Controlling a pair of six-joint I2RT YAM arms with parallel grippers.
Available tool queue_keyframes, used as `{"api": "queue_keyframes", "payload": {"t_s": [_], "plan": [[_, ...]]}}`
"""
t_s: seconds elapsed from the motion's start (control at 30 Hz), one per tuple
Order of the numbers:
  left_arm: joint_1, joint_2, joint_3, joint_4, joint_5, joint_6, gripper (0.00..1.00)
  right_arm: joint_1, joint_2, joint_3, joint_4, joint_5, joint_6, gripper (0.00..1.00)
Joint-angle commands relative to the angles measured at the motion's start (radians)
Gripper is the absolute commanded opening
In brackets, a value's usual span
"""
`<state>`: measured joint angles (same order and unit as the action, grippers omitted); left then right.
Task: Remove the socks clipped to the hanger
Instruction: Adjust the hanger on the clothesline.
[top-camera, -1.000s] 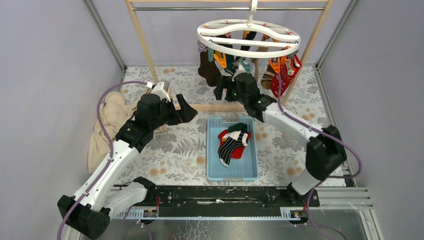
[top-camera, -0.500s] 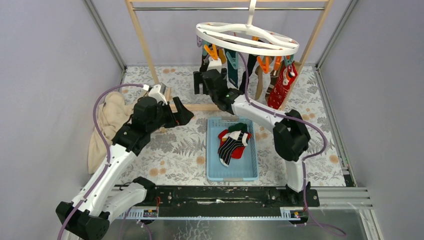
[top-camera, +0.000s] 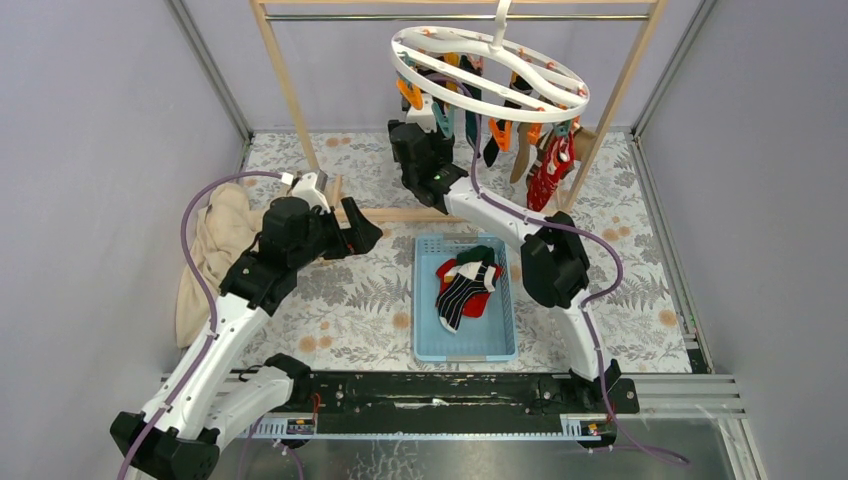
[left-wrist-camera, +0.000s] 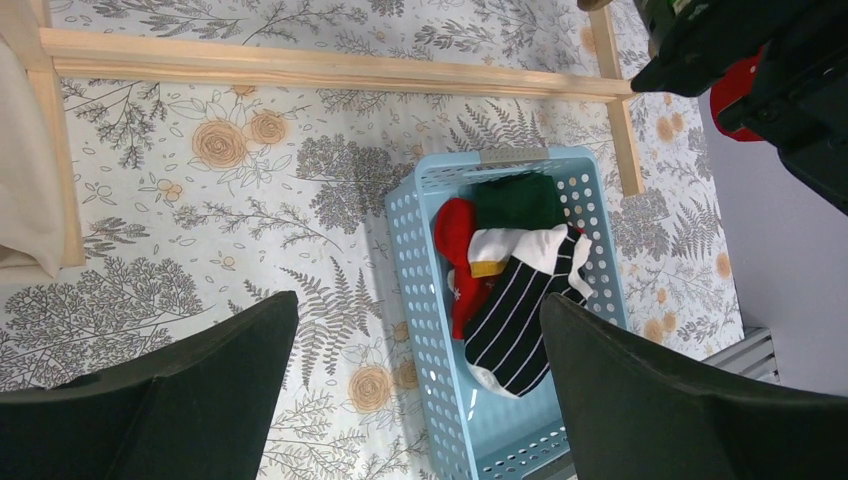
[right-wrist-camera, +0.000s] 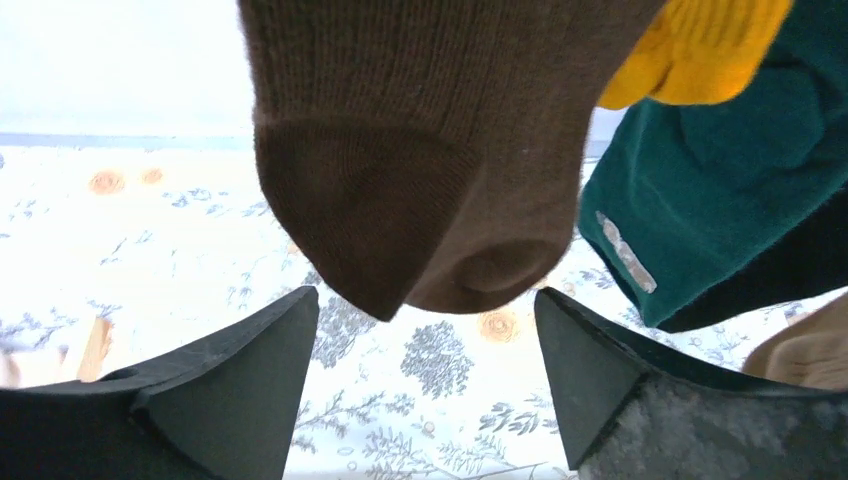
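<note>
Several socks are seen clipped under the round white hanger, which hangs tilted from the wooden rack in the upper middle of the top view. The right end effector is raised to the left side of that ring and is by far the nearer of the two. The left end effector is held well above the desk, left of centre and well apart from the hanger. Its fingers are spread wide with nothing between them.

In the right wrist view the fingers are shown apart and clamped on nothing. A brown sock hangs toe-down just above the gap between them. Its long axis runs up and out of the top of the frame, so its clip cannot be seen there. A teal sock and a yellow sock hang just beside it at the upper right. The coming move is judged to turn on this alignment: the toe lies straight ahead of the open fingers, and a short advance along the sock's length would be needed before closing.

One blue basket stands on the desk in the lower middle of the top view, between the arms. A striped sock, a red sock and a green sock are piled in its far half.
</note>
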<state>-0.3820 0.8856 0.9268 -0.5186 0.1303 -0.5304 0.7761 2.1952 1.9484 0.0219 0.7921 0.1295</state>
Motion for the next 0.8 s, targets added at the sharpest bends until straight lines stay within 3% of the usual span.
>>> {"api": "queue_keyframes", "payload": {"t_s": [0.0, 0.07, 0.2, 0.3, 0.47, 0.77], "plan": [[0.014, -0.016, -0.011, -0.004, 0.006, 0.029, 0.99, -0.002, 0.013, 0.066, 0.111, 0.128, -0.12, 0.77], [0.015, -0.017, -0.012, -0.004, 0.009, 0.031, 0.99, -0.004, 0.012, 0.059, 0.131, 0.135, -0.155, 0.62], [0.02, -0.014, -0.016, -0.003, 0.019, 0.033, 0.99, -0.004, -0.023, 0.003, 0.156, 0.092, -0.163, 0.22], [0.022, -0.014, -0.012, -0.003, 0.024, 0.032, 0.99, -0.002, -0.072, -0.063, 0.159, 0.022, -0.136, 0.05], [0.023, -0.017, -0.008, -0.006, 0.023, 0.03, 0.99, 0.01, -0.167, -0.186, 0.17, -0.137, -0.091, 0.0], [0.025, -0.034, -0.005, -0.019, 0.018, 0.018, 0.99, 0.095, -0.318, -0.381, 0.202, -0.152, -0.145, 0.0]]}}
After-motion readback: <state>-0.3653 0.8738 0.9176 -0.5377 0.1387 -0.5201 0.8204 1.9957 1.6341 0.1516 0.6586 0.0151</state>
